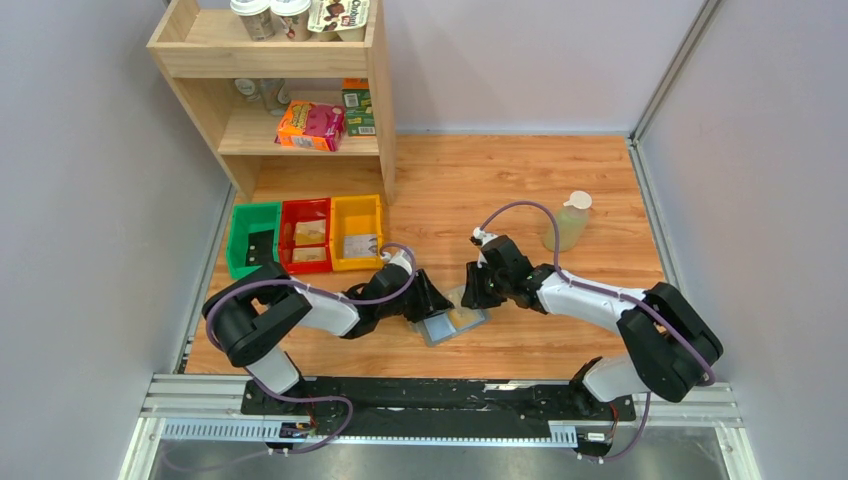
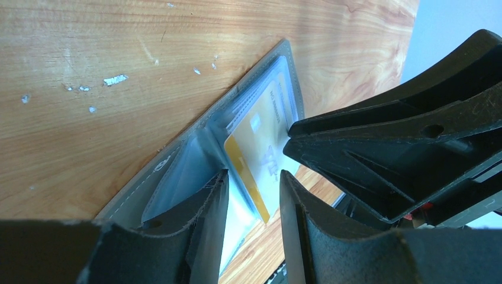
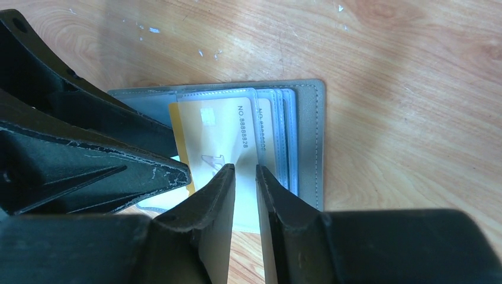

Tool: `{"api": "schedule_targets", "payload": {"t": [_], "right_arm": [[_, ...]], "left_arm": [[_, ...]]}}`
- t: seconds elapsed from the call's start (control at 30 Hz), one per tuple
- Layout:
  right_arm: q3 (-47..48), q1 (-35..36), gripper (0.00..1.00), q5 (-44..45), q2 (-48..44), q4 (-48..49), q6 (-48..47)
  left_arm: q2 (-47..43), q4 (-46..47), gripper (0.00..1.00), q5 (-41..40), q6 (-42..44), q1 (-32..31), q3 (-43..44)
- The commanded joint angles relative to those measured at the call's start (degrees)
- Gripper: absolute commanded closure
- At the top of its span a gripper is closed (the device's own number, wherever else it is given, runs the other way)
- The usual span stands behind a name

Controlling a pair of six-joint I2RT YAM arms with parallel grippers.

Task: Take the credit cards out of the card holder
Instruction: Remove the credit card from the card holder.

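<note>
Item: card holder (image 1: pixel 452 322), open flat, desk (image 1: pixel 560 180) near edge, centre.
Contents: credit card (image 3: pixel 219 130), thin, stiff, light, slick; partly out of clear sleeve (image 3: pixel 269 127); pinch exposed edge.
left gripper (image 2: pixel 253 174): jaws apart, empty.
right gripper (image 3: pixel 245 168): jaws narrow over card, grip unclear.

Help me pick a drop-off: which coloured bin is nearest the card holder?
The yellow bin, rightmost of three; red bin and green bin sit farther left.

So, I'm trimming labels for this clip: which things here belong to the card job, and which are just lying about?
Job in hand:
card holder
credit cards

Lying about:
green bin
red bin
yellow bin
wooden shelf
plastic bottle
</note>
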Motion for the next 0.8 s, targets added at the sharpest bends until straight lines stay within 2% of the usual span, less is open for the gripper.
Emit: {"api": "schedule_targets", "payload": {"t": [0.0, 0.3, 0.77], "right_arm": [[-1.5, 0.0, 0.74, -0.8, 1.4, 0.5, 0.7], [-2.1, 0.0, 0.74, -0.8, 1.6, 0.7, 1.4], [-2.4, 0.0, 0.74, -1.8, 1.7, 1.4, 2.3]], "left_arm": [[1.3, 5.6, 0.57, -0.2, -1.7, -0.2, -1.6], [1.8, 16.0, 0.66, -1.4, -6.0, -0.2, -5.3], [1.4, 20.9, 0.75, -1.7, -6.1, -0.2, -5.7]]}}
